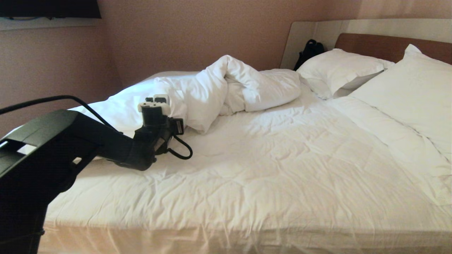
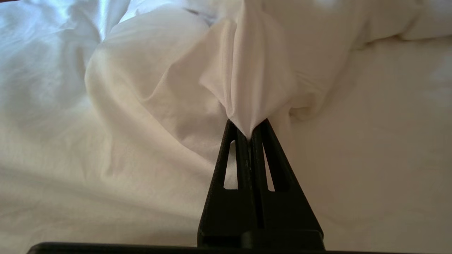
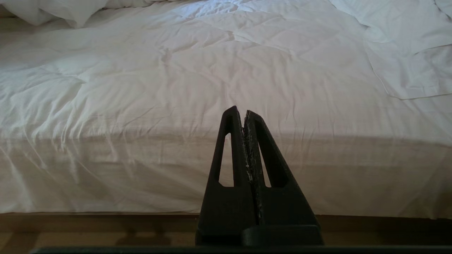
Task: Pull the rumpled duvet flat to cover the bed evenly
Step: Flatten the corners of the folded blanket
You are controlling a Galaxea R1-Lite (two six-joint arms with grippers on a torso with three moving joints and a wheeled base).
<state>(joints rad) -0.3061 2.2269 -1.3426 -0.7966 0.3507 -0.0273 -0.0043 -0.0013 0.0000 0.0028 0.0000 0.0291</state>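
Observation:
The white duvet (image 1: 229, 88) lies bunched in a puffy heap on the far left part of the bed (image 1: 268, 165), leaving most of the sheet bare. My left gripper (image 1: 159, 106) reaches over the bed's left side to the near edge of the heap. In the left wrist view this gripper (image 2: 249, 132) is shut on a pinched fold of the duvet (image 2: 247, 70), which rises in a taut peak from the fingertips. My right gripper (image 3: 243, 113) is shut on nothing, low in front of the bed's near side (image 3: 106, 169).
Two white pillows (image 1: 339, 70) (image 1: 413, 91) lean at the brown headboard (image 1: 381, 46) on the right. A black bag (image 1: 310, 51) stands behind the far pillow. The wall runs close along the bed's far side. The bed's dark wooden base (image 3: 106, 225) sits below the sheet.

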